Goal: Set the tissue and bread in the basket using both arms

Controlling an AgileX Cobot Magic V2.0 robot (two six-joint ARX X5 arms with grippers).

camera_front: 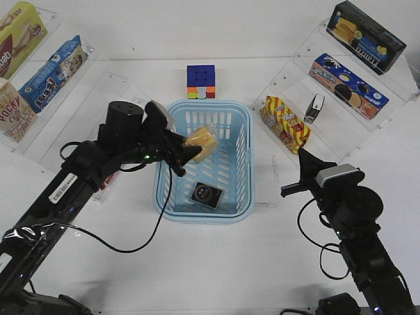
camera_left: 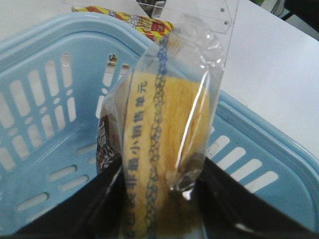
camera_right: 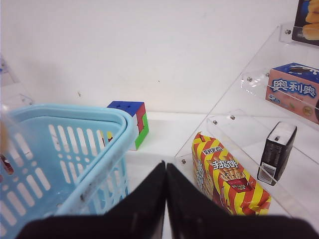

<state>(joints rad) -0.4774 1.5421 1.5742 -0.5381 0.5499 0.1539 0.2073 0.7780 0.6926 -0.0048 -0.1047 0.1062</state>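
Observation:
The light-blue basket (camera_front: 203, 215) stands at the table's middle. The black tissue packet (camera_front: 207, 195) with a round pale mark lies flat on its bottom, near the front wall. My left gripper (camera_front: 186, 156) is shut on the bread (camera_front: 201, 140), a golden-yellow loaf in clear wrap, and holds it above the basket's left half. In the left wrist view the bread (camera_left: 159, 114) stands between the jaws over the basket (camera_left: 45, 35), with a dark printed edge of its wrap at the left. My right gripper (camera_front: 302, 156) is shut and empty, right of the basket (camera_right: 75, 112); its closed tips (camera_right: 165, 167) show.
A colour cube (camera_front: 201, 82) stands behind the basket. A red-yellow striped snack bag (camera_front: 285, 123) and a small black-and-white packet (camera_front: 315, 108) sit on the clear right shelf, with cookie boxes (camera_front: 348, 85) above. Snack boxes (camera_front: 52, 73) fill the left shelf.

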